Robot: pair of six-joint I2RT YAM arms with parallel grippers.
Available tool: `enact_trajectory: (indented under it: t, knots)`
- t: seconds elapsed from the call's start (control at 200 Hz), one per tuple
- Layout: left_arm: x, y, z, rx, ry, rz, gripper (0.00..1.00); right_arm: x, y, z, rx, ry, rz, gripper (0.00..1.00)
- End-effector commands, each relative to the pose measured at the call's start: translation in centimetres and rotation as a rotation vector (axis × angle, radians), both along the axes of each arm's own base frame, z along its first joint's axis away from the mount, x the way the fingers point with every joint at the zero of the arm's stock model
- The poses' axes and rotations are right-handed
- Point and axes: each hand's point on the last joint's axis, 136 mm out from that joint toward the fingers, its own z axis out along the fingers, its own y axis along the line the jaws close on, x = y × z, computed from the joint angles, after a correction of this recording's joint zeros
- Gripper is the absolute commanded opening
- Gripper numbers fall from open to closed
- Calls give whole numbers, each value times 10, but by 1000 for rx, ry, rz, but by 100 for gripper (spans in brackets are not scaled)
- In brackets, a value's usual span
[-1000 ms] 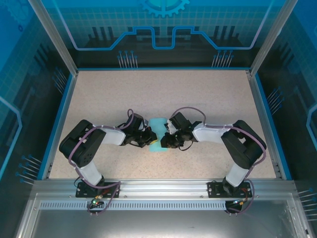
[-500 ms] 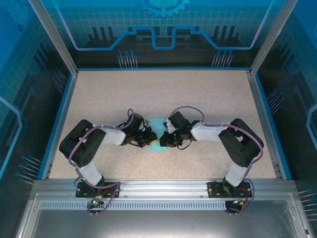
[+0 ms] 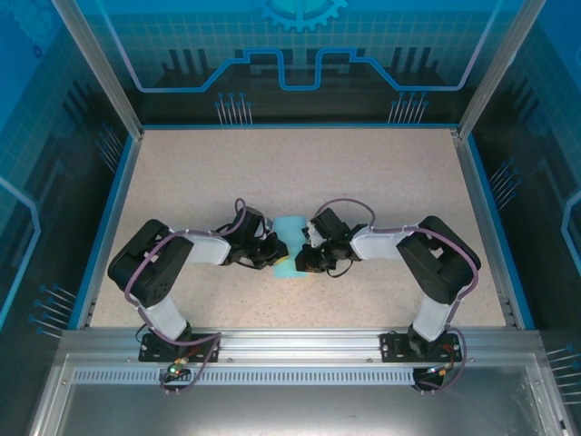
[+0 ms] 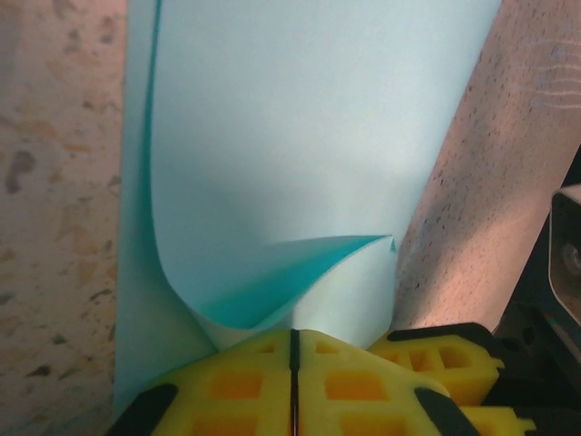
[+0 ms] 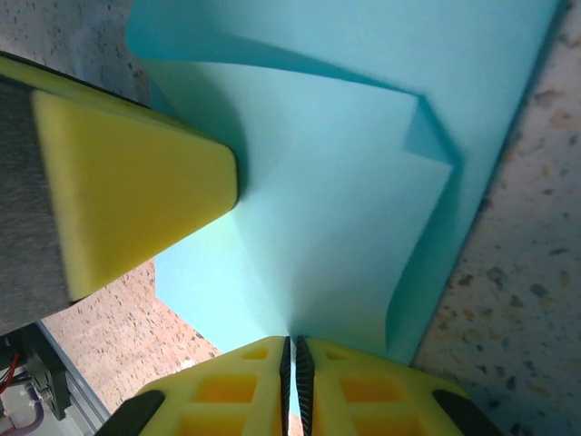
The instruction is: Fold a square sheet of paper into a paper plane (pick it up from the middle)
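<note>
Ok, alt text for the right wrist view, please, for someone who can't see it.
The right end effector, slightly open, is closing on the near edge of the light blue paper, which curls up in loose overlapping layers. A second yellow finger sits over the paper at upper left, and speckled table shows at right.

You see thin, smooth, matt paper (image 4: 309, 136); the table (image 4: 54, 182) is speckled and slightly rough. The yellow fingers (image 4: 354, 386) look like matt plastic. At 8 o'clock, the rail (image 3: 290, 346) is brushed metal.
</note>
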Motion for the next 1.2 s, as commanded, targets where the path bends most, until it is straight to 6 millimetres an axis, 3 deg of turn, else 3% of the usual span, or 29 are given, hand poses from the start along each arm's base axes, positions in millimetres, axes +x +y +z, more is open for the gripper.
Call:
enact_trajectory:
  t: [0.0,0.22,0.465,0.63,1.195]
  knots:
    - [5,-4,22,-7,-66,-28,14,-23,-30,-32,-129,103,-24,14]
    - [5,-17,33,-109,-97,-48,15,-21,-28,-32,-129,107,-22,14]
    - [3,-17,13,-92,-53,-52,13,-23,-30,-35,-139,112,-23,13]
    - [6,-1,-9,20,-57,-13,9,-25,-34,-39,-153,122,-28,12]
    - [23,34,-21,147,-129,42,7,-30,-44,-47,-182,148,-40,7]
